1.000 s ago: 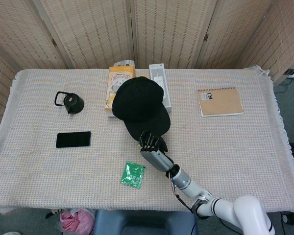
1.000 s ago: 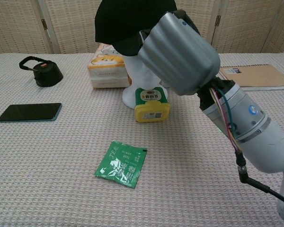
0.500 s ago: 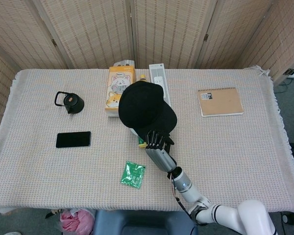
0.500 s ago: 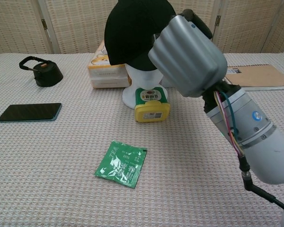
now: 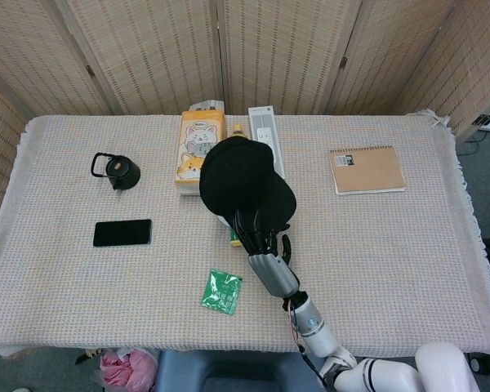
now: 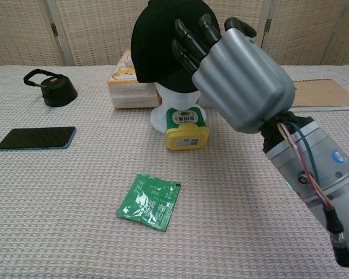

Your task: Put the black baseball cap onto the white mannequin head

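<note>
Black baseball cap [image 5: 243, 178]: sitting on the white mannequin head [image 6: 175, 108], covering its crown; in the chest view only the pale neck and base show below the cap's edge; brim toward the robot's side in the head view, next to the fingertips
Right hand [image 6: 235, 72]: raised just in front of the cap, fingers [image 6: 189, 43] extended and spread, tips at the cap's front surface; grasping nothing; whether the tips actually touch the fabric cannot be told; in the head view seen as [image 5: 265, 249] just below the brim
Right forearm [image 6: 314, 180]: grey, coloured wires exposed at the wrist, reaching in from the lower right
Left hand: outside both views
Yellow container [image 6: 187, 129]: green label, standing just in front of the mannequin base, apparently touching it
Green tea packet [image 6: 149, 201]: flat on the cloth, nearer the robot than the container, well apart from the mannequin
Tissue pack [image 5: 198, 149]: orange and white with a cat print, behind and left of the mannequin, partly hidden by the cap
White box [image 5: 264, 128]: long, narrow, lying behind the cap
Black smartphone [image 5: 122, 233]: face down or screen dark, on the left part of the table
Black lid with loop handle [image 5: 118, 171]: beyond the phone, on the left
Spiral notebook [image 5: 367, 170]: brown cover, far right, well apart from everything else
Tablecloth [image 5: 408, 261]: woven beige, covering the whole table
Backdrop: woven folding screen [image 5: 155, 49] behind the table
</note>
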{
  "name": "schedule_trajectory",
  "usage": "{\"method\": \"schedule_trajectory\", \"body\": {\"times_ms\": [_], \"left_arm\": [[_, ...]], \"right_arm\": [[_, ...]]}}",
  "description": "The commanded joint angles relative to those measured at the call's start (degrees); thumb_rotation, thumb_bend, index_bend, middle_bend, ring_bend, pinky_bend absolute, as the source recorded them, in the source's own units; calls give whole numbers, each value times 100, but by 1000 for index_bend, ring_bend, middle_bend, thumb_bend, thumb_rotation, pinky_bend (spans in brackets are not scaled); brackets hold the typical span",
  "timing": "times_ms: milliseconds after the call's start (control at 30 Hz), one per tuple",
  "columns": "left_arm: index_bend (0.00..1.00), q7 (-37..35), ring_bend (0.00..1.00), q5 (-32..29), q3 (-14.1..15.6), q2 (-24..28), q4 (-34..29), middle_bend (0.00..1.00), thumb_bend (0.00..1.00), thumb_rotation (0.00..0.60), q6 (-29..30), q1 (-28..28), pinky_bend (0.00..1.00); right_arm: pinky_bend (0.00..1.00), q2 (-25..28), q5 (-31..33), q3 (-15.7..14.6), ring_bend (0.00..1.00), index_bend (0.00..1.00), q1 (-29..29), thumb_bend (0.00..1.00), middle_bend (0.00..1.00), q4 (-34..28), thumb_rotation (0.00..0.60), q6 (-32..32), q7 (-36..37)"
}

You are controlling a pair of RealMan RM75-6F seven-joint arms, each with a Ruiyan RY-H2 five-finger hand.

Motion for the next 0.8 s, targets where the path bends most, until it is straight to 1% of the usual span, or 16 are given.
{"method": "schedule_trajectory", "body": {"times_ms": [33, 167, 267, 333, 400, 467, 533, 567, 667, 800], "left_arm": [[71, -13, 42, -4, -2, -1, 11, 56, 71, 600, 9, 4, 136], [71, 23, 42, 7, -7, -16, 8, 56, 71, 600, 4, -3, 136], [71, 154, 42, 29, -10, -44, -26, 56, 72, 600, -30, -15, 136], [71, 268, 42, 50, -13, -71, -51, 56, 72, 600, -43, -18, 136], [71, 405, 42, 85, -12, -102, -80, 55, 72, 600, -64, -25, 136], [71, 520, 42, 99, -15, -131, -108, 55, 72, 600, -85, -28, 136], [71, 633, 42, 128, -17, -153, -132, 55, 71, 600, -100, -35, 136], [70, 686, 42, 129, -24, -166, -148, 56, 71, 600, -107, -37, 136], [70, 788, 42, 149, -23, -188, -163, 56, 72, 600, -128, -42, 136], [70, 932, 42, 134, -26, -225, -203, 56, 72, 600, -187, -47, 136]], "right_arm": [[454, 474, -154, -361, 129, 0, -372, 115, 0, -711, 600, 178, 220], [428, 1121, -49, -854, 111, 0, -1000, 110, 0, -1903, 600, 592, 1198], [401, 1782, 198, -1278, 102, 0, -1526, 110, 0, -2887, 600, 878, 2170], [371, 2172, 173, -1418, 95, 0, -1760, 110, 0, -3155, 600, 1137, 2666], [327, 2592, 205, -1540, 80, 0, -2036, 110, 0, -3313, 600, 1446, 3333], [293, 2907, 301, -1613, 73, 0, -2267, 111, 0, -3324, 600, 1687, 4040], [274, 3211, 384, -1687, 73, 0, -2515, 114, 0, -3132, 600, 1920, 4827], [271, 3344, 431, -1723, 72, 0, -2645, 116, 0, -2962, 600, 2018, 5247], [267, 3586, 569, -1811, 72, 0, -2937, 118, 0, -2550, 600, 2169, 6132], [267, 3816, 709, -1767, 72, 0, -3300, 119, 0, -1922, 600, 2399, 7471]]}}
